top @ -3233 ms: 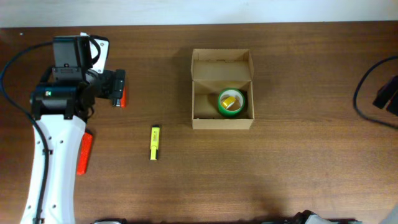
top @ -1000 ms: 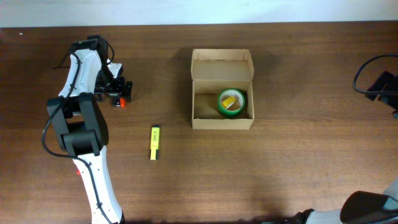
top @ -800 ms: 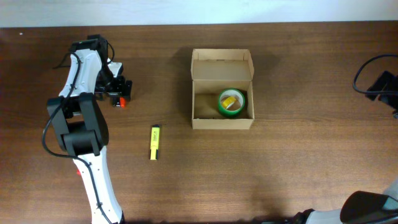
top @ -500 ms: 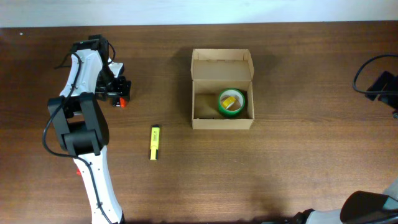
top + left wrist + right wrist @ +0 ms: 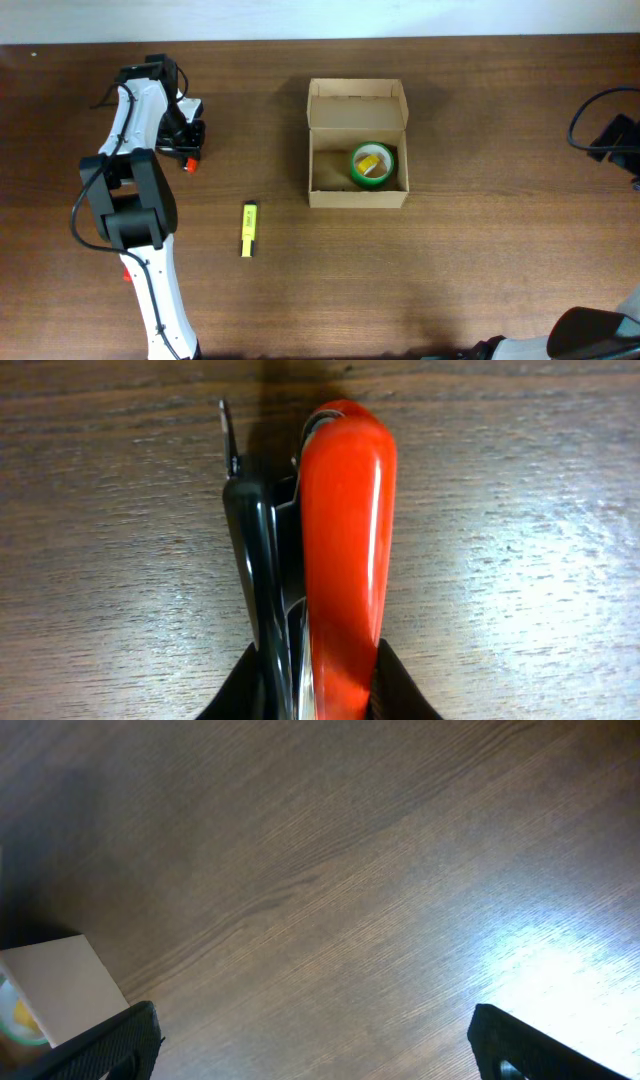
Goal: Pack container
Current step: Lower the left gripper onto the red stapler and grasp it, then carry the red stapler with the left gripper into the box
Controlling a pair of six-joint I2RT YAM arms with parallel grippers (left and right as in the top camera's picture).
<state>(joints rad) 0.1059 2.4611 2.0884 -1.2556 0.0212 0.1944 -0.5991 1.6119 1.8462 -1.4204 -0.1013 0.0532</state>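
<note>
The small tan cardboard box (image 5: 357, 197) sits upper centre of the overhead view, its flap lid (image 5: 357, 104) standing open at the back so things can drop in from above. My left gripper (image 5: 186, 148), upper left, is clamped on the sides of an orange-red and black stapler (image 5: 340, 540), I judge to carry it to the box; whether it is off the wood I cannot tell. My right gripper (image 5: 320, 1050) idles at the right edge, fingers spread wide. A green tape roll (image 5: 373, 164) lies packed in the box's right half; a yellow marker (image 5: 249, 229) waits lower left of the box. The dark brown wood-grain table (image 5: 480, 270) shows glare; a pale wall strip (image 5: 400, 15) runs along the top.
</note>
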